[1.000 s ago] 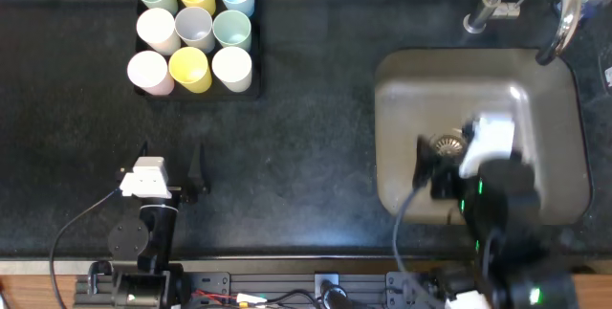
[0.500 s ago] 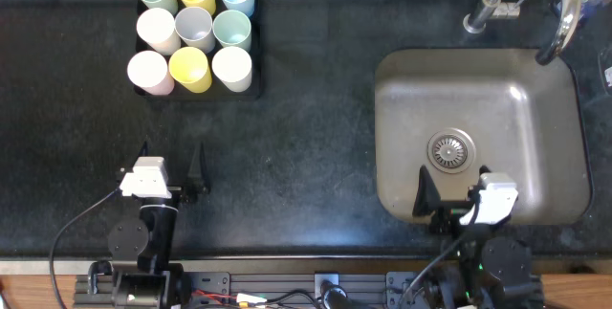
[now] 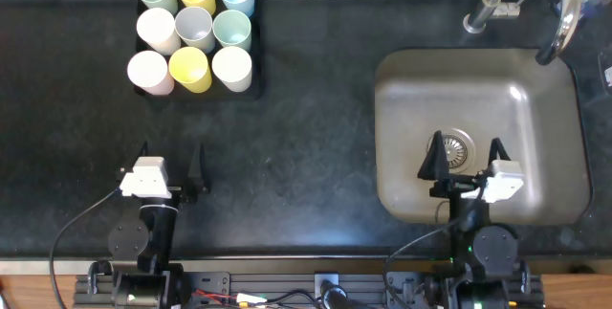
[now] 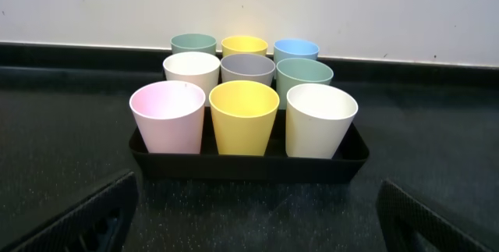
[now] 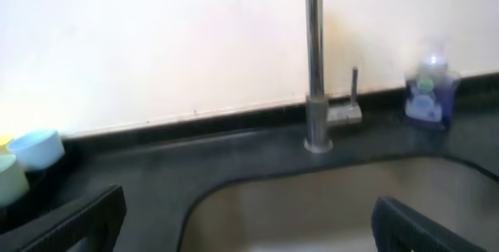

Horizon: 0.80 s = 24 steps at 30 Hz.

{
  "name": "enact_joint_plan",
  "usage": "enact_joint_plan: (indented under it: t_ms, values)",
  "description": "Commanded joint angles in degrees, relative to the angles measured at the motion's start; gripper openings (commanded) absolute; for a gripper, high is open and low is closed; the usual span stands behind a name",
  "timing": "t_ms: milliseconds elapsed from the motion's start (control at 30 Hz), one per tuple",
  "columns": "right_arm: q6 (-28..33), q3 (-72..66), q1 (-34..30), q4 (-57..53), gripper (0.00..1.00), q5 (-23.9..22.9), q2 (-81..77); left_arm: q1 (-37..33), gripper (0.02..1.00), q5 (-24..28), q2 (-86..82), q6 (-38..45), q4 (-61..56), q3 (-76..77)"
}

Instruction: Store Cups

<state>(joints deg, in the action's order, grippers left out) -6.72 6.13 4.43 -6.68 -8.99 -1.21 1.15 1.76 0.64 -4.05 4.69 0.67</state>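
I find the bench (image 3: 306, 137) to be a dark, speckled slab that spans the whole top view. A pale wall (image 5: 156, 41) runs along its far edge.

A black tray (image 4: 249, 165) sits on the bench at the upper left of the top view. It holds nine cups (image 3: 195, 27) in three rows of three, all upright with open ends up. From the left wrist view I read the near row as pink, yellow and white. The middle row is white, grey and green, and the far row is green, yellow and blue.

A steel sink (image 3: 535, 108) is let into the bench at the right of the top view, with a round drain (image 3: 451, 149) in its floor. A faucet (image 3: 492, 3) stands behind it at the upper right. A blue-tinted bottle (image 5: 427, 88) stands by the wall at the right of the right wrist view.

The left gripper (image 3: 170, 156) is at lower left over bare bench, well apart from the tray, spread wide and holding nothing. The right gripper (image 3: 465, 154) is at lower right over the sink near the drain, likewise wide and empty.
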Motion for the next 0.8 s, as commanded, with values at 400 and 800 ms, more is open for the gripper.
enact_joint_plan:
  t_ms: [400,800]
  values:
    - [-0.4,-5.9,-0.3,2.9,0.998,0.4,0.9,0.5,0.998,0.7,-0.5,0.9,-0.1,-0.2]
    - [-0.4,-5.9,-0.3,2.9,0.998,0.4,0.9,0.5,0.998,0.7,-0.5,0.9,-0.1,-0.2]
